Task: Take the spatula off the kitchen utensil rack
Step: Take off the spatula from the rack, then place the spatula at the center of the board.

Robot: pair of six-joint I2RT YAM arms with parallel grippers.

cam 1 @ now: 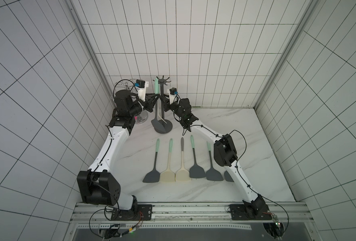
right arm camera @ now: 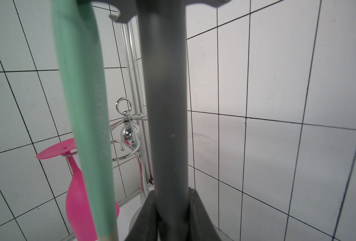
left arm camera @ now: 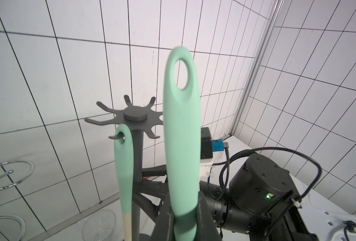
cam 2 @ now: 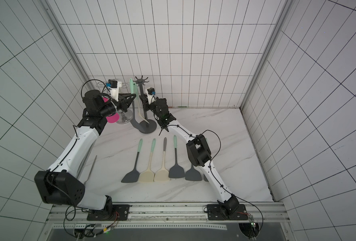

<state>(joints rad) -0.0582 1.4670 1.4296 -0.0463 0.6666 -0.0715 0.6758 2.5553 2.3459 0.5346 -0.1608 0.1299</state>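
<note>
Room: white tiled walls with dark grout around a pale marble-look worktop (cam 1: 225, 129).
Rack: tall dark grey kitchen utensil rack (cam 1: 161, 108) stands upright at the back, its round base on the worktop.
Left fingers (left arm camera: 204, 208): clamped on the mint handle of a dark-bladed silicone spatula (left arm camera: 182, 135). Its hanging hole is clear of the hooks, just beside the rack.
Right fingers (right arm camera: 197, 208): pressed against both sides of the rack's pole.
Hook: a cream-shafted mint-handled spatula (left arm camera: 124, 167) hangs there.
Front: a row of loose spatulas (cam 1: 197, 164) lies side by side.
</note>
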